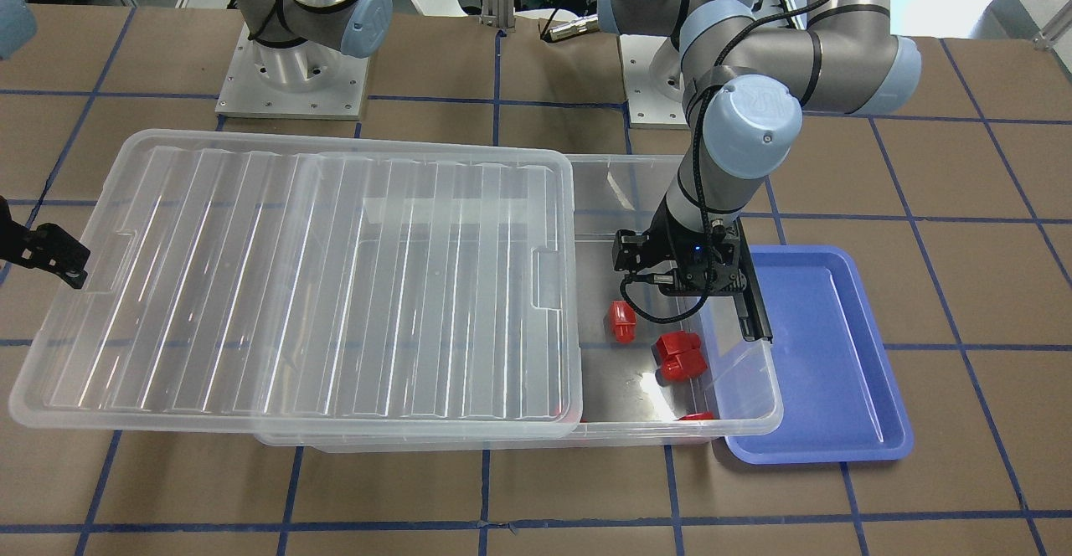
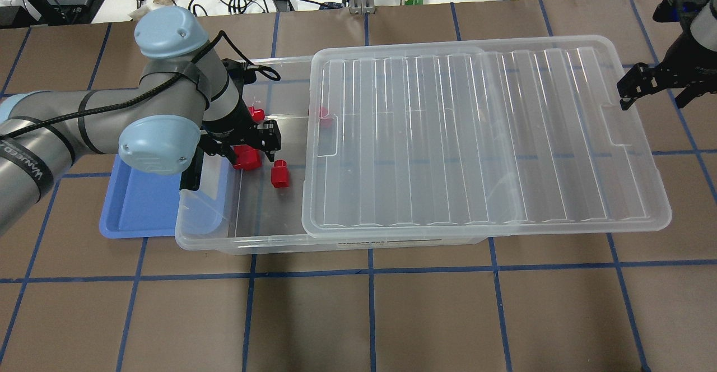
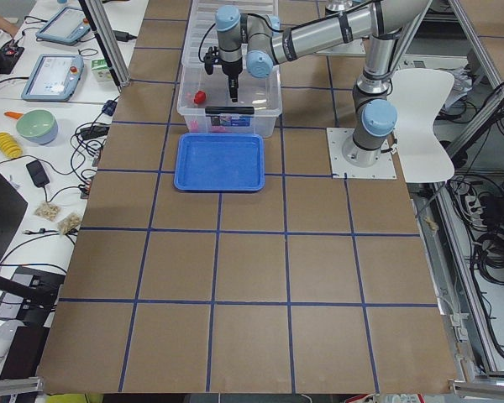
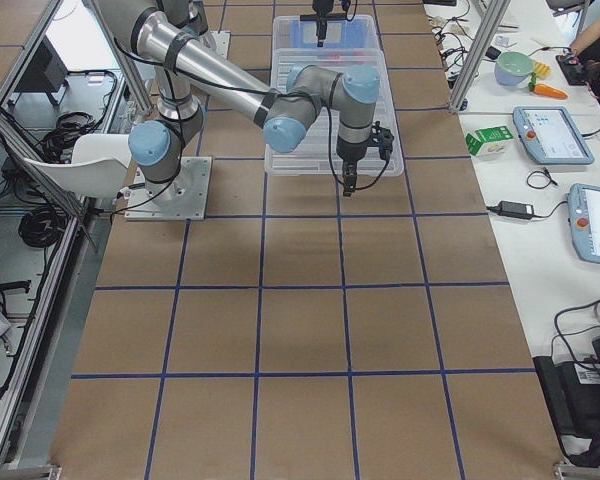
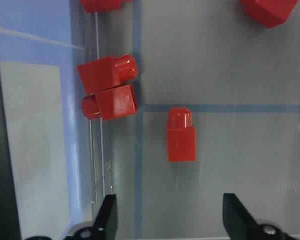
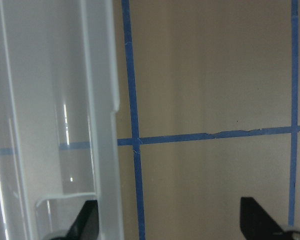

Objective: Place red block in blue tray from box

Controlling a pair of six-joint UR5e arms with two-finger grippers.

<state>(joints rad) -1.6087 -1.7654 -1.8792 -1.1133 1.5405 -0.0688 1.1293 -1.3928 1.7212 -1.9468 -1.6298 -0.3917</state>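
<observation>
The small red block [image 5: 181, 136] lies on the floor of the clear box [image 2: 207, 240], in its uncovered end; it also shows in the overhead view [image 2: 279, 173] and the front view [image 1: 621, 321]. My left gripper [image 5: 172, 220] is open and empty above the box floor, with the block just ahead of its fingertips and apart from them. In the front view the left gripper [image 1: 670, 288] hangs inside the box's open end. The blue tray [image 1: 825, 355] lies against that end of the box and holds nothing. My right gripper [image 2: 652, 83] is open beside the lid's far end.
The ribbed lid [image 1: 293, 280] is slid aside and covers most of the box. Two small red blocks lie side by side by the box wall near the tray. More red pieces [image 5: 270, 10] lie further in. A black latch bar [image 1: 754, 301] sits on the box's end.
</observation>
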